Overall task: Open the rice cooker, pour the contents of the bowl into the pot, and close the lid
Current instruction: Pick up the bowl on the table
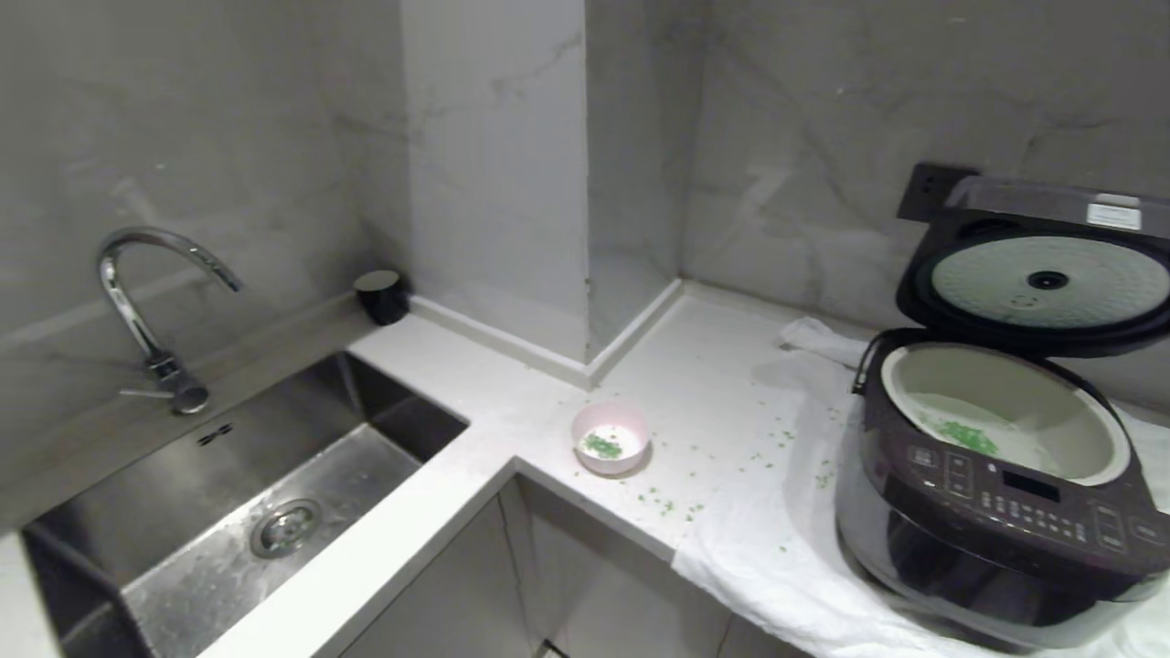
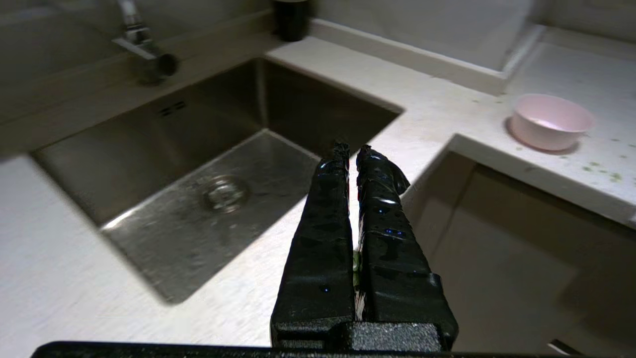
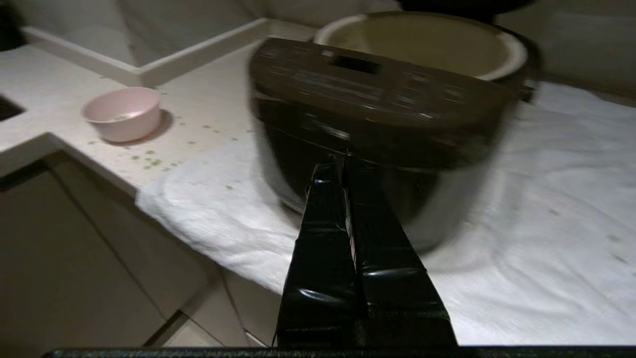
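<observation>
The dark rice cooker [image 1: 1005,512] stands on a white cloth at the right of the counter. Its lid [image 1: 1042,274] is raised, showing the silvery inner plate. The whitish pot [image 1: 1060,402] holds a small heap of green bits [image 1: 967,437]. The pale pink bowl [image 1: 610,439] sits near the counter's corner with a few green contents [image 1: 603,446] inside. Neither arm shows in the head view. My left gripper [image 2: 352,149] hangs shut over the counter edge beside the sink, well short of the bowl [image 2: 550,122]. My right gripper [image 3: 343,161] is shut, just in front of the cooker [image 3: 382,99].
A steel sink [image 1: 402,429] with a faucet [image 1: 146,292] fills the left side. A black cup [image 1: 384,295] stands at the back wall. Loose green bits [image 1: 667,503] lie scattered on the counter and the white cloth [image 1: 759,539]. Cabinet fronts drop below the counter edge.
</observation>
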### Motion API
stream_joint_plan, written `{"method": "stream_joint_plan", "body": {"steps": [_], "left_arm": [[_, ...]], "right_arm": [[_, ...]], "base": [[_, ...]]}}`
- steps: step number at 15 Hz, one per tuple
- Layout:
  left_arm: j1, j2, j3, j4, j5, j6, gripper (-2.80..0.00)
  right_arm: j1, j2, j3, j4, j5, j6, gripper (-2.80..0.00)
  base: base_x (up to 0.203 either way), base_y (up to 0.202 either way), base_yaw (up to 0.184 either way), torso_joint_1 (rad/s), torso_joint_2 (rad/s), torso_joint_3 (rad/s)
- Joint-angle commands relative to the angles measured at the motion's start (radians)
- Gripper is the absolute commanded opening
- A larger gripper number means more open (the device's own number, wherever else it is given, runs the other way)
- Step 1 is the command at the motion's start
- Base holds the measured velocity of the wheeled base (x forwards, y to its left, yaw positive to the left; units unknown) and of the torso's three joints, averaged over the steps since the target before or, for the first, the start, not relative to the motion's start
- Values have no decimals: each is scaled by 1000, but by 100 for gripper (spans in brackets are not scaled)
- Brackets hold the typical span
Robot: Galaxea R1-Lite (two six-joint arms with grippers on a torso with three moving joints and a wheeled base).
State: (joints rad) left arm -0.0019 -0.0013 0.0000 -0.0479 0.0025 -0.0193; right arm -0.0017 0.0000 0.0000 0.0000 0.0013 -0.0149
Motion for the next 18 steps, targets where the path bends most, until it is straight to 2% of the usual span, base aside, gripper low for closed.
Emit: {"method": "stream_joint_plan", "body": {"steps": [1,4,13,18], "left_arm": [[-1,0,13,0,0,-1,-280],[0,0,14,0,1,-1,-280],[-1,0,12,0,1,-1,-280],[-1,0,13,-1,1,-1,-280]], "right_arm": [[0,0,2,0,0,3,-280],[0,0,2,0,0,12,-280],[0,0,2,0,-1,13,-280],[0,0,2,0,-1,12,-280]], "base": [[1,-10,178,2,2,-11],[-1,-4,134,3,0,2],[6,0,0,0,0,0],[183,0,1,1,5,2]]}}
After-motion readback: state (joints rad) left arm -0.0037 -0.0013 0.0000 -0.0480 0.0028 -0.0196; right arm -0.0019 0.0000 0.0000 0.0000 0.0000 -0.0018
